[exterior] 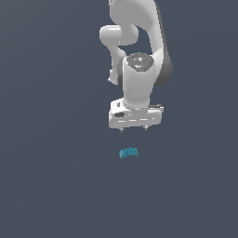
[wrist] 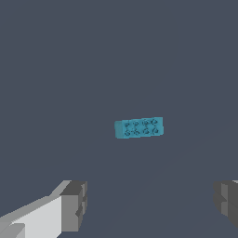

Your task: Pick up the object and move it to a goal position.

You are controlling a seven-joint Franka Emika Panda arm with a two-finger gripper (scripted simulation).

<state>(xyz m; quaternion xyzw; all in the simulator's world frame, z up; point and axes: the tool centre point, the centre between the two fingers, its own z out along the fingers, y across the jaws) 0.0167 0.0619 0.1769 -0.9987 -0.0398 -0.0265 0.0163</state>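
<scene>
A flat, dark grey-blue floor [exterior: 46,186] fills both views and carries no markings. The white robot arm [exterior: 139,51] comes down from the upper edge of the exterior view, with rounded joints, a darker band along its side and a thick cylindrical wrist that ends in a broad, boxy hand. Under that hand sits the gripper [exterior: 133,128], pointing straight down; in the exterior view only two short finger stubs show beneath the hand, set apart from each other, and they look too small there to judge well. The wrist view is clearer: one grey fingertip [wrist: 74,205] with a white body behind it sits at one side of the picture and the other grey fingertip [wrist: 228,201] at the opposite side, with a broad stretch of bare floor between them, so the claw stands wide and holds nothing. The smallest thing here is the block [exterior: 128,152], a teal-blue oblong piece with two rows of little studs on its top face [wrist: 139,128]. It lies flat on the floor, on its own, just below the gripper in the exterior view and slightly toward that view's left of the wrist's centre line. A clear gap separates it from the fingertips, which touch neither it nor, as far as I can tell, the floor.
</scene>
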